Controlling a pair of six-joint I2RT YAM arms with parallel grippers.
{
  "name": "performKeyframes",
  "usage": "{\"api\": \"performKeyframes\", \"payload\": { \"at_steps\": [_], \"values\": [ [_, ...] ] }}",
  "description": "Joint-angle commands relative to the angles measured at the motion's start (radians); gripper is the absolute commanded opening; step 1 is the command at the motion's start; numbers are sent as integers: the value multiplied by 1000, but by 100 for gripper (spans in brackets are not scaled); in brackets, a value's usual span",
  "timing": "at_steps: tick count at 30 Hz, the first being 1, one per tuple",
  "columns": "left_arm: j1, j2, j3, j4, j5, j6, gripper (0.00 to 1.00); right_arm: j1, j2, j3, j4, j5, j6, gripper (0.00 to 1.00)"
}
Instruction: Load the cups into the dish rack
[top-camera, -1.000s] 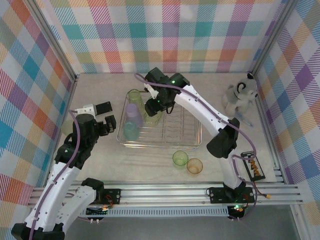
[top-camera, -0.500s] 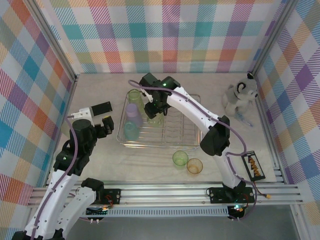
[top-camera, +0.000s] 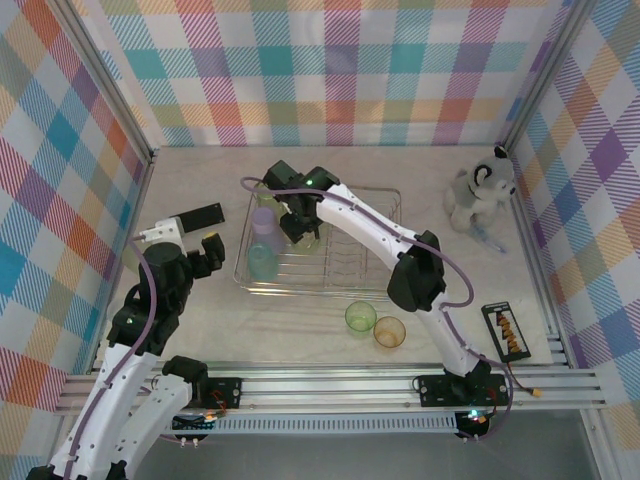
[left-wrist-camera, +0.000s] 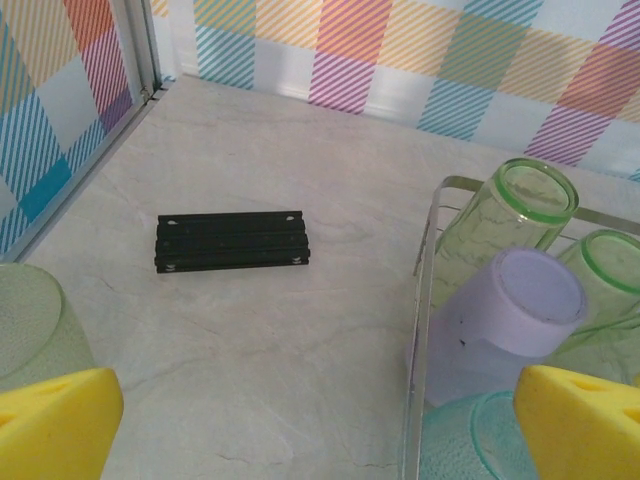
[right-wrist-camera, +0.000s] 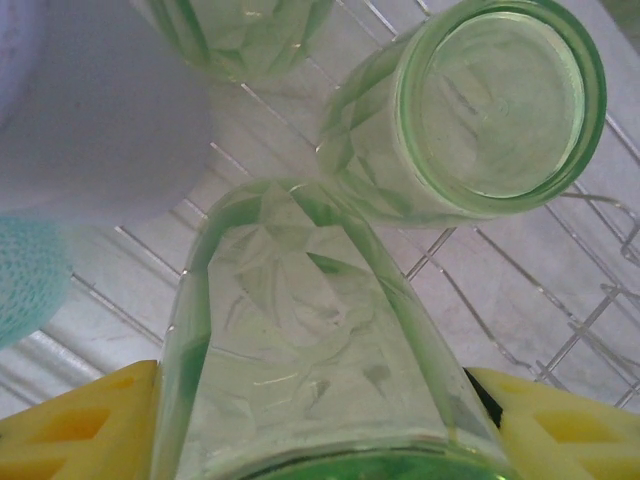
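Top external, pale tabletop (top-camera: 300, 325), plaid walls (top-camera: 340, 70), dish rack (top-camera: 345, 268)

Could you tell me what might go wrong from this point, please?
The green cup clamped by the right gripper hangs close to an upturned green cup and the lavender cup; lowering it could knock either over. Its tapered wall might also slip from the jaws onto the dish rack wires.

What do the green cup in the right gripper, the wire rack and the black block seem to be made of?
Green cup in the right gripper: likely plastic, translucent and glossy; light passes through its faceted wall. Rack: thin metal wire, shiny silver. Black block: matt, with lengthwise ridges; plastic or rubber, I cannot tell which.
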Motion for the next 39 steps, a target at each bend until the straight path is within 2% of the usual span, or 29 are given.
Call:
{"api": "performKeyframes", "payload": {
  "at_steps": [1, 7, 17, 31, 39],
  "values": [
    [9, -10, -7, 39, -10, 18, 100, 4, 22, 29, 39, 81, -16, 31],
    [9, -9, -10, 34, -5, 18, 100, 4, 48, 33, 39, 153, -44, 33],
    [9, -5, 0, 34, 6, 14, 100, 4, 56, 33, 80, 204, -77, 39],
    [10, 6, 23, 12, 21, 6, 100, -3, 69, 39, 43, 173, -57, 74],
    [9, 16, 27, 15, 30, -11, 100, -5, 58, 41, 66, 104, -64, 86]
  ]
}}
